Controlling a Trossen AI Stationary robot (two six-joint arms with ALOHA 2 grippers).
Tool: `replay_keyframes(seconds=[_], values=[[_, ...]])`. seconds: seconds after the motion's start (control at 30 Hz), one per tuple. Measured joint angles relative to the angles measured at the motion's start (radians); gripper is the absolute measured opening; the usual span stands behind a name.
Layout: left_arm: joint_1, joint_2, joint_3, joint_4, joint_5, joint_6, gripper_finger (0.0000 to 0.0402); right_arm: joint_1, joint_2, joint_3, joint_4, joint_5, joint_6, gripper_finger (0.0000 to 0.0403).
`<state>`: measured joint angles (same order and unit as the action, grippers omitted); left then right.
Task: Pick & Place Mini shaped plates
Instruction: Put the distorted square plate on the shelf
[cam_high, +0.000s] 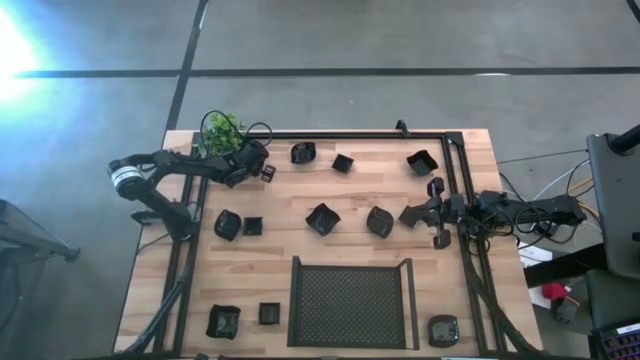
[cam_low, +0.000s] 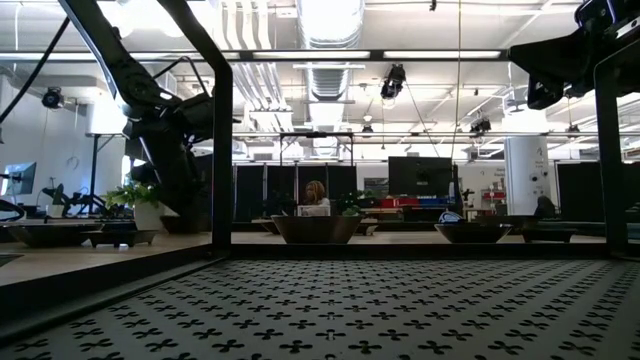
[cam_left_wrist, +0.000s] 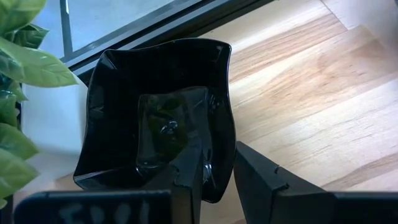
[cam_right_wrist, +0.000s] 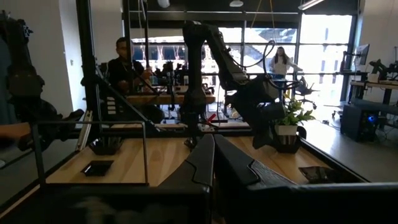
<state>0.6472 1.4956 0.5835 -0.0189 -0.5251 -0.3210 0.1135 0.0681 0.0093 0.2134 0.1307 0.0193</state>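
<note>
Several mini shaped plates, small glossy black dishes, are scattered over the wooden table: (cam_high: 303, 152), (cam_high: 343, 162), (cam_high: 422, 161), (cam_high: 322, 218), (cam_high: 380, 221), (cam_high: 228, 224) and more along the near edge. My left gripper (cam_high: 260, 165) (cam_left_wrist: 219, 150) is at the far left, beside the green plant (cam_high: 222, 128), open around the rim of a wavy square plate (cam_left_wrist: 158, 109). My right gripper (cam_high: 412, 214) (cam_right_wrist: 214, 152) hovers level near the right rail with its fingers shut and nothing between them. My left gripper is around the wavy square plate's rim (cam_left_wrist: 219, 177) on the side nearest the gripper, with one finger (cam_left_wrist: 189, 177) inside the bowl and the other (cam_left_wrist: 261, 180) outside. The plate is tilted beside the plant's white pot (cam_left_wrist: 50, 118).
The large black mesh tray (cam_high: 350, 300) sits at the near middle and fills the low view's foreground (cam_low: 400, 310). Black rails (cam_high: 455, 180) frame the table's far and right sides. The plant's leaves (cam_left_wrist: 25, 62) crowd the plate. People sit in the room beyond.
</note>
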Motion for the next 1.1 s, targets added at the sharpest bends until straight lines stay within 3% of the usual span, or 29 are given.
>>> replay_keyframes(seconds=[0.6,0.9,1.1], values=[[0.004,0.000,-0.001,0.011,-0.007,0.003,0.0082,0.000,0.000,0.000,0.000,0.000,0.000,0.0008],[0.008,0.000,-0.001,0.010,-0.002,0.005,0.0010,0.000,0.000,0.000,0.000,0.000,0.000,0.0008],[0.008,0.000,0.000,0.011,0.017,0.007,0.0001,0.000,0.000,0.000,0.000,0.000,-0.001,0.0008]])
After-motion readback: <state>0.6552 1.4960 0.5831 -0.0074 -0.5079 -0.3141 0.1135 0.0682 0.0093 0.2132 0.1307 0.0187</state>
